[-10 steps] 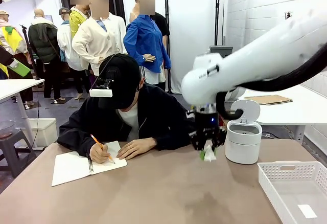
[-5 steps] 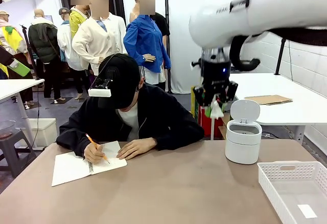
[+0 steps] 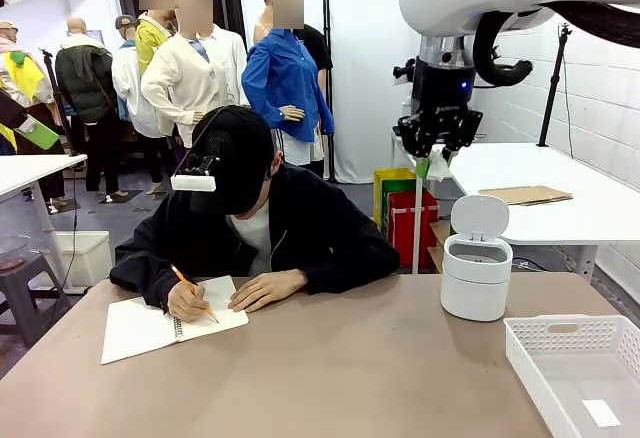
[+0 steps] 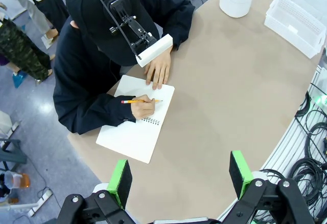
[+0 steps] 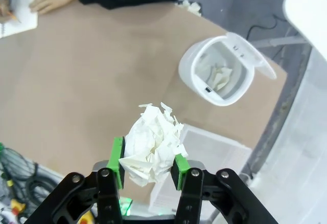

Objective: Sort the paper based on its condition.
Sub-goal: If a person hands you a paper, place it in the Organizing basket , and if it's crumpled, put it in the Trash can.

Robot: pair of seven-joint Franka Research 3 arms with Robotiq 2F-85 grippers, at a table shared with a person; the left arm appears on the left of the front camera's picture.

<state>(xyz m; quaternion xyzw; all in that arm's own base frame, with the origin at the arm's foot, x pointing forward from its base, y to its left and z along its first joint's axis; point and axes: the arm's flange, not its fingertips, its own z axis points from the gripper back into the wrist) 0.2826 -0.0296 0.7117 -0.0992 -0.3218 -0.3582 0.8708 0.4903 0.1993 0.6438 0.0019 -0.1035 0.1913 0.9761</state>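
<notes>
Bright, even, diffuse light in all 3 views, no hard glare; white wall [image 3: 600, 108] and side table [image 3: 560, 208] in front view run close to washed out, and shadows on the brown table [image 3: 330, 378] are soft, faint patches under the person's arms and beside the bin [image 3: 477, 280]. Front view sharp overall w/ blurred patches over heads at the back. Both wrist views show wide-angle bending twd the edges, table rim curving in left wrist view; paper wad [image 5: 152, 144] is crisp, brightly lit, w/ soft shading in its folds.
</notes>
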